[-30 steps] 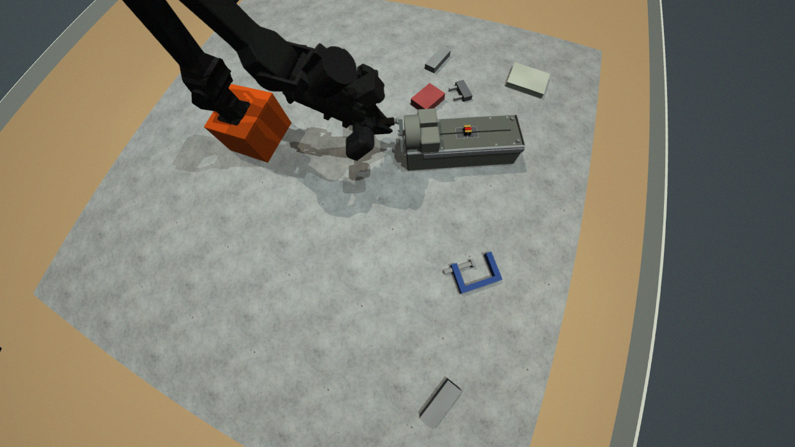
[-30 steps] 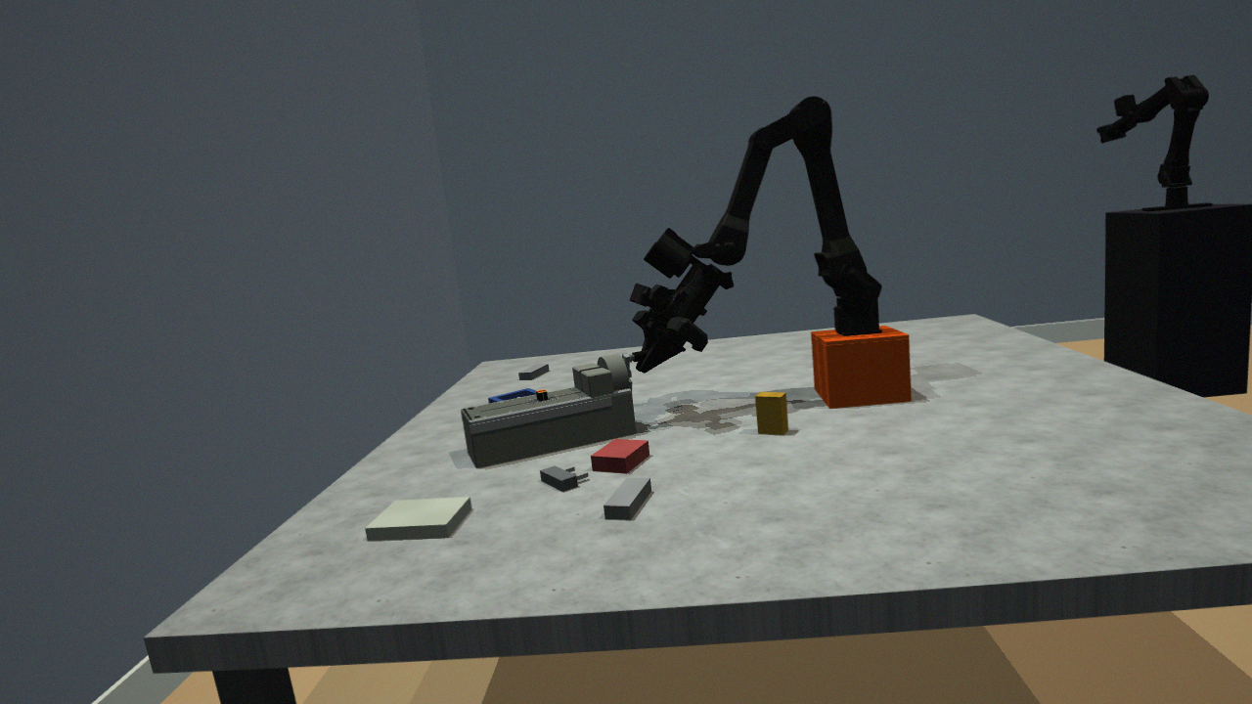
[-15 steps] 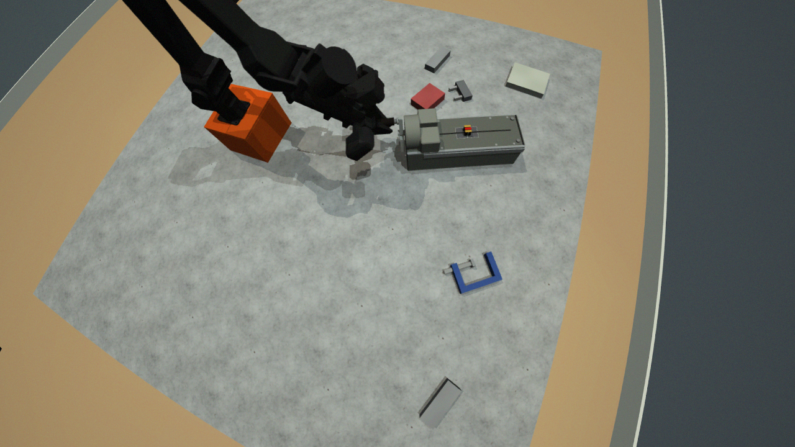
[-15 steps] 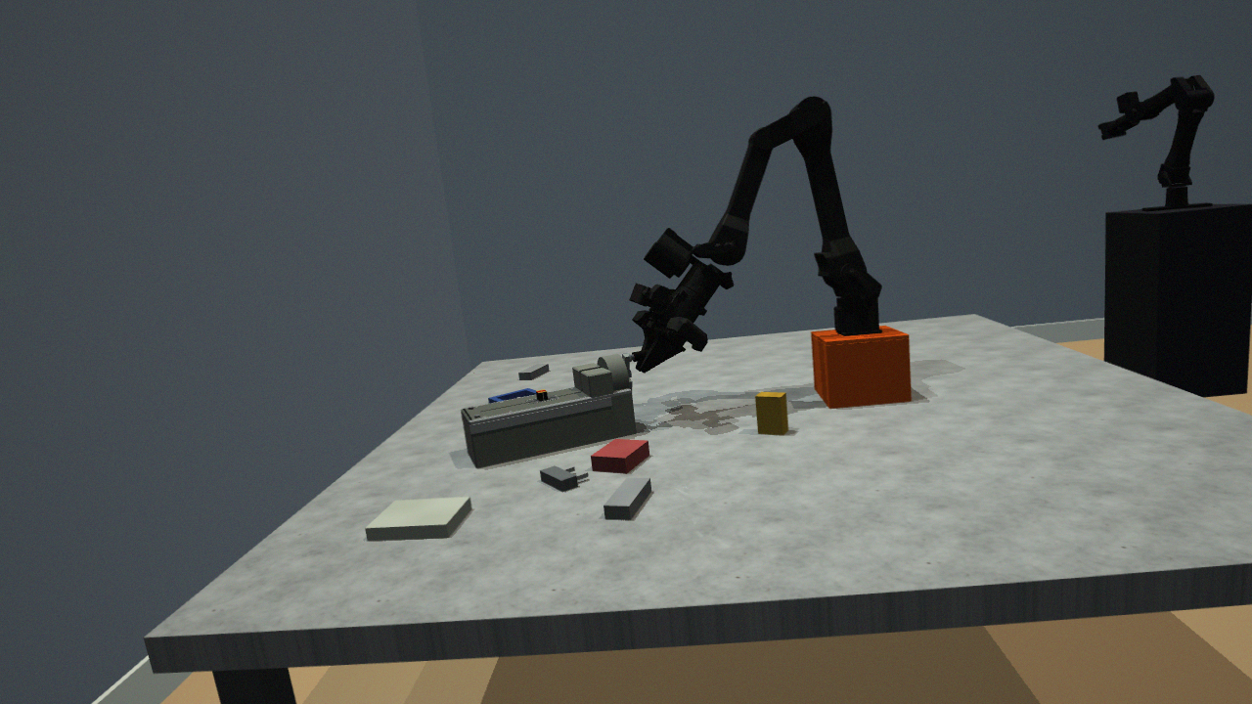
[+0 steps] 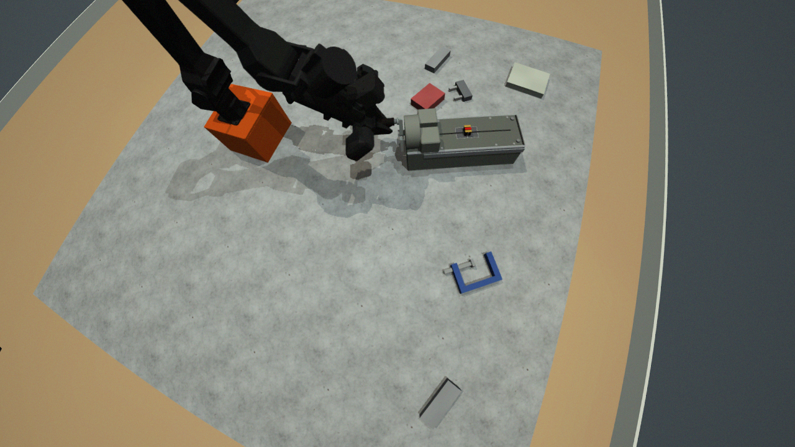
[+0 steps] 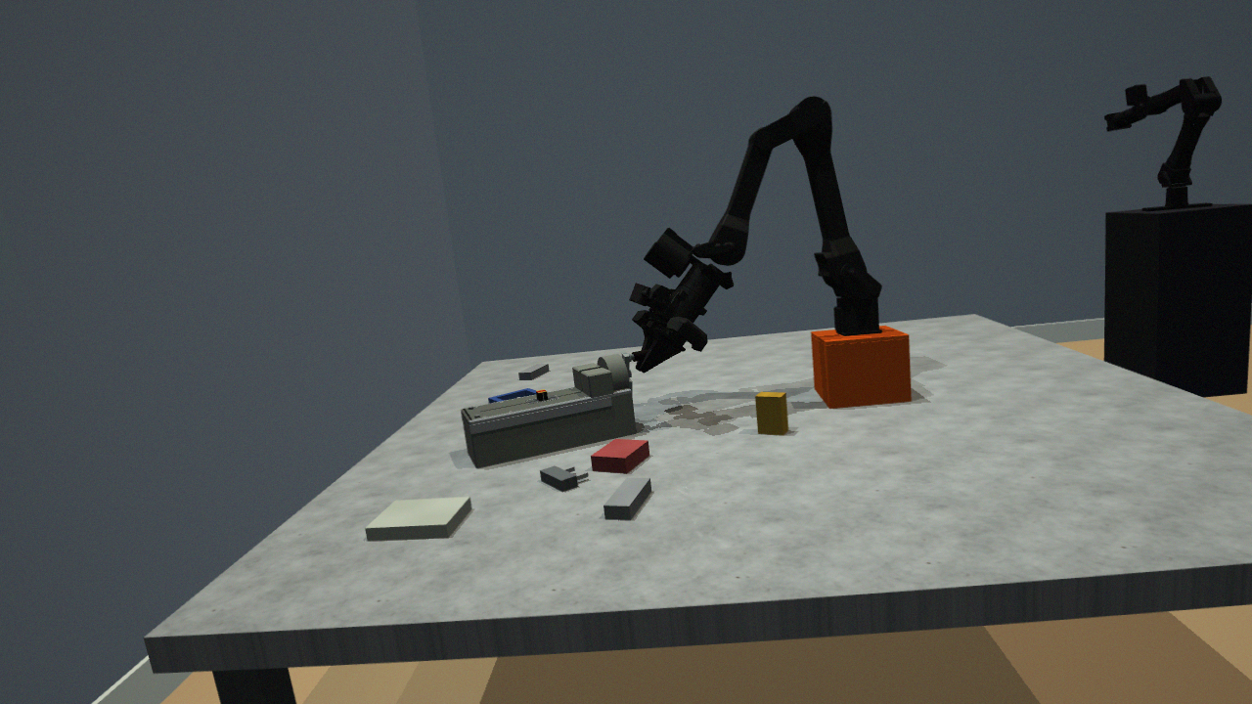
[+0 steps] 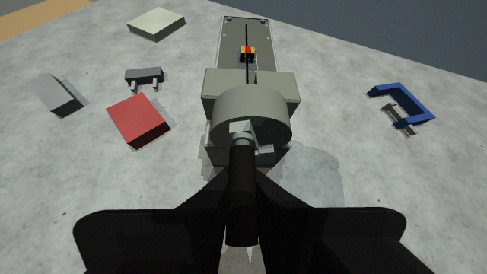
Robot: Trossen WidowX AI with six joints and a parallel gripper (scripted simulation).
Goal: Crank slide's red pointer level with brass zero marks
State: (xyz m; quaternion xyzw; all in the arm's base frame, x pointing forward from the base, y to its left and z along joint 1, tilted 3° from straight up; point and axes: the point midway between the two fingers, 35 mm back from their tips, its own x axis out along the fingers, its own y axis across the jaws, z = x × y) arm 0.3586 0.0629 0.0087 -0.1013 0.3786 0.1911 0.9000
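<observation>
The grey machine (image 5: 489,142) (image 6: 551,430) (image 7: 228,42) stands with its round drum (image 7: 249,100) towards me. My gripper (image 5: 390,126) (image 6: 639,360) (image 7: 240,171) is shut on the crank's dark handle (image 7: 242,205), in front of the drum. The pale crank arm (image 7: 240,126) is at the lower part of the drum's face. The red pointer (image 7: 247,49) sits in the slot between the left brass mark (image 7: 243,49) and the right brass mark (image 7: 253,49). The three look level in the wrist view; a very small offset cannot be told. The fingers hide part of the handle.
Left of the machine in the wrist view lie a red block (image 7: 135,116), a dark two-pronged piece (image 7: 144,74), a grey bar (image 7: 53,91) and a pale slab (image 7: 156,23). A blue clamp (image 7: 412,100) lies right. A yellow block (image 6: 771,414) stands near the orange base (image 6: 867,372).
</observation>
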